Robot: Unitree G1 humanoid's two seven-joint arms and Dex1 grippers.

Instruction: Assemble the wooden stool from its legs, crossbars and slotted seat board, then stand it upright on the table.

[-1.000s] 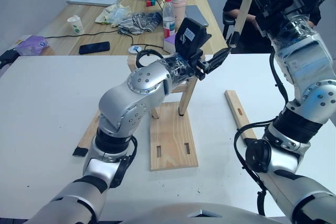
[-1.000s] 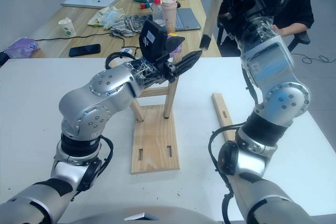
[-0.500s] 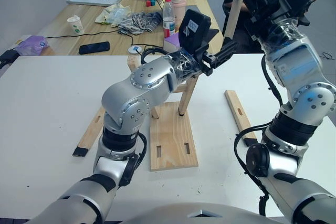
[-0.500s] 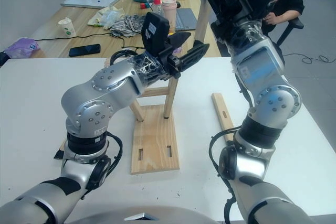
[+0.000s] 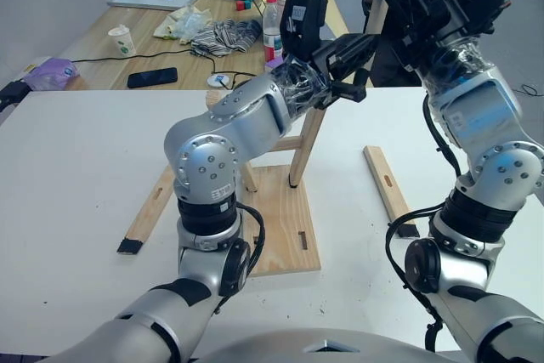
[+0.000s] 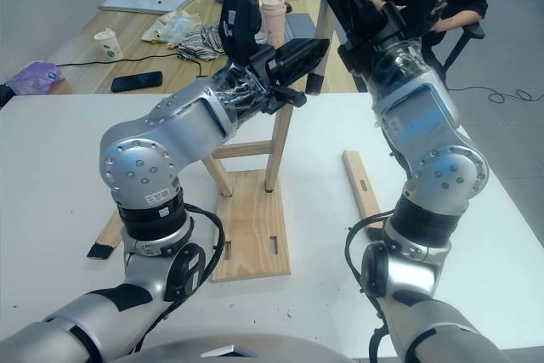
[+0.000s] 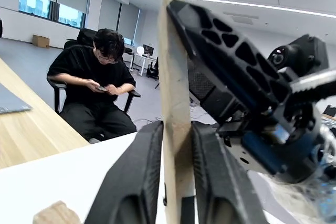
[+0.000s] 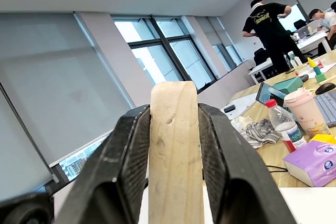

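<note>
The leg (image 7: 173, 66), aloft at 1 o'clock from the seat board (image 5: 276, 227) on the bench (image 5: 85, 167), is pinched high by the right gripper (image 8: 175, 124) and lower by the left gripper (image 7: 177, 129); judged light, rigid, smooth timber, best gripped across its flat faces.

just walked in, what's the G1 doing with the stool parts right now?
Both grippers are on one pale wooden stool leg, held up in the air above the white table. The right gripper clamps its upper end, and the left gripper has its fingers closed on it lower down. The slotted seat board lies flat with two legs and a crossbar standing on it. A loose right-hand leg and a loose left-hand leg lie flat beside the board.
</note>
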